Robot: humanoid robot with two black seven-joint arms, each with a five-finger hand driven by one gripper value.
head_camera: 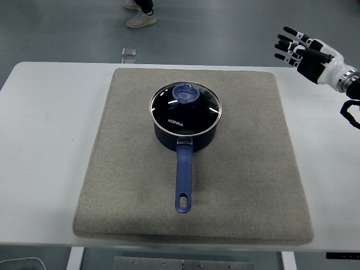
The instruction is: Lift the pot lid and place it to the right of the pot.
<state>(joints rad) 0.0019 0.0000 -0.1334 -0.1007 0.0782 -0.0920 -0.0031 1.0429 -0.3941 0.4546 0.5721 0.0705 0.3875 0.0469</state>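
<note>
The setting is a robotics lab or test bay. Evidence: a plain white table (45, 140) below and left of the right hand (306, 53), a grey mat (112, 185) as work surface, bare grey floor (225, 28) beyond, a bystander's shoes (139, 17).

White worktop (50, 140) carries a large grey-beige mat (247, 169) covering most of its middle. Dark blue pot (185, 135) sits on mat's centre, handle toward near edge, lid (185, 104) on.
</note>
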